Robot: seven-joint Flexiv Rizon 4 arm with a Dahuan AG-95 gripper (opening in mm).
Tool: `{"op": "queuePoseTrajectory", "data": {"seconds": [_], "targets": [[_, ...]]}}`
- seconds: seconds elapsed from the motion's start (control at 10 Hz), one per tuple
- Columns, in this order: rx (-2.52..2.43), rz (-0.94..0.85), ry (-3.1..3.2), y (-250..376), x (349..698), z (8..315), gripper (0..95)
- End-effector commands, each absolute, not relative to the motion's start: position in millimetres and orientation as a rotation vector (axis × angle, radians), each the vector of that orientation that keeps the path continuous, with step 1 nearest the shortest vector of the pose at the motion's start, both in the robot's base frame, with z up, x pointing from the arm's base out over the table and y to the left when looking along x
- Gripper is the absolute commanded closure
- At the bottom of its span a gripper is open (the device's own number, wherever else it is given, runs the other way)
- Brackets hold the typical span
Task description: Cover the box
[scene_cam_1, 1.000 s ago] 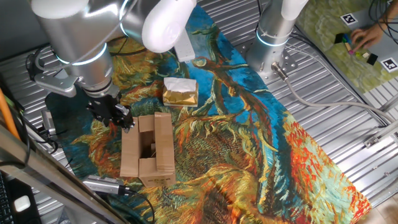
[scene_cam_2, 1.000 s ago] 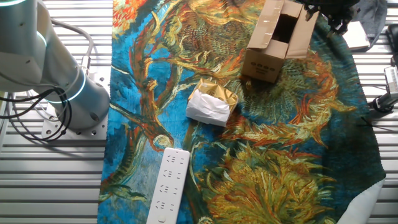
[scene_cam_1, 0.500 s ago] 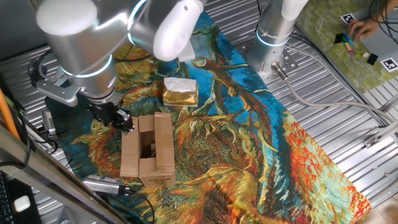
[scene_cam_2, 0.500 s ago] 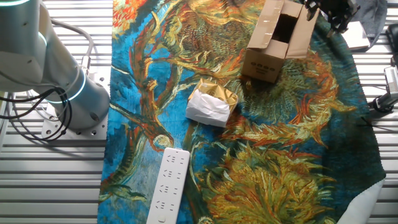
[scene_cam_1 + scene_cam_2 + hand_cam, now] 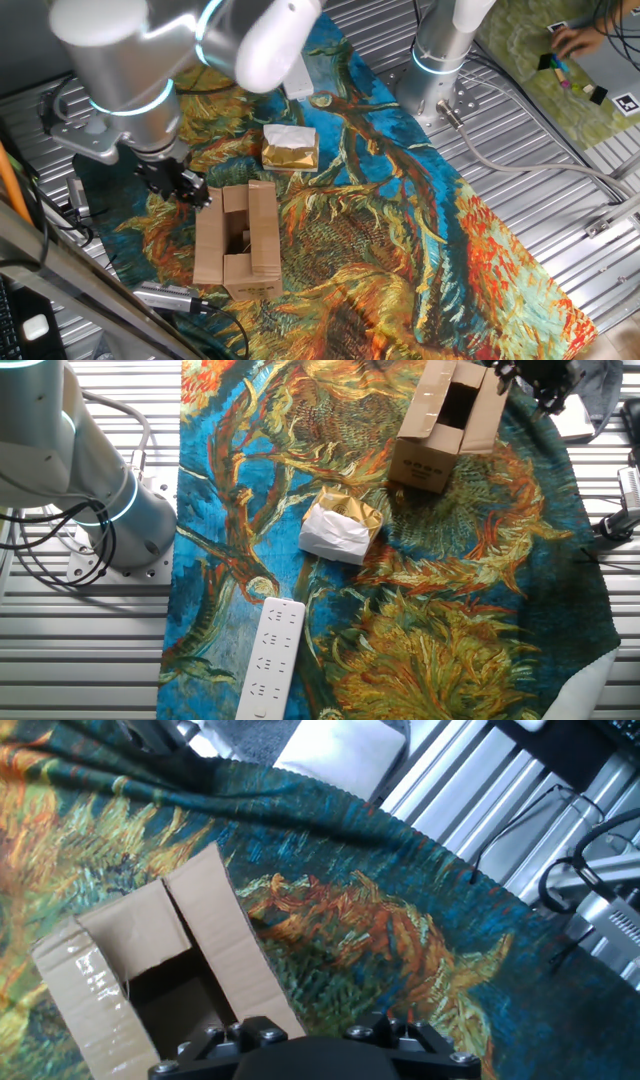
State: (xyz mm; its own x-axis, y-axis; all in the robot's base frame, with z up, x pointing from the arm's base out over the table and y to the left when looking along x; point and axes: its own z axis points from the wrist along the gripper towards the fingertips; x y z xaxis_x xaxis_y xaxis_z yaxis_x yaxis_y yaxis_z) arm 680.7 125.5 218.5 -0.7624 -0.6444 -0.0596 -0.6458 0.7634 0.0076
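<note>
Cardboard box point(image 5: 238, 240) stands open on the cloth-covered surface point(image 5: 400, 240), flaps up, so covering is not yet done; gripper point(image 5: 186, 186) hovers just beside it, its grip state unclear.

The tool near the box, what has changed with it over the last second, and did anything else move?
The tool only shifted slightly beside the box, drifting a little one way and back; it took hold of nothing. The box stays open with its flaps up, and the paper packet and white power strip lie where they were on the painted cloth.
</note>
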Motion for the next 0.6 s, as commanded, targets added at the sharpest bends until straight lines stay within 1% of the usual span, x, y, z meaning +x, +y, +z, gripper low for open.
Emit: {"op": "queuePoseTrajectory", "data": {"seconds": [0.1, 0.2, 0.6], "targets": [[-1.03, 0.078, 2.889, 123.4, 681.2, 213.3, 38.0], [-1.002, 0.112, 2.893, 124.8, 681.7, 211.6, 38.0], [-0.941, 0.151, 2.905, 144.3, 679.8, 199.5, 38.0]]}}
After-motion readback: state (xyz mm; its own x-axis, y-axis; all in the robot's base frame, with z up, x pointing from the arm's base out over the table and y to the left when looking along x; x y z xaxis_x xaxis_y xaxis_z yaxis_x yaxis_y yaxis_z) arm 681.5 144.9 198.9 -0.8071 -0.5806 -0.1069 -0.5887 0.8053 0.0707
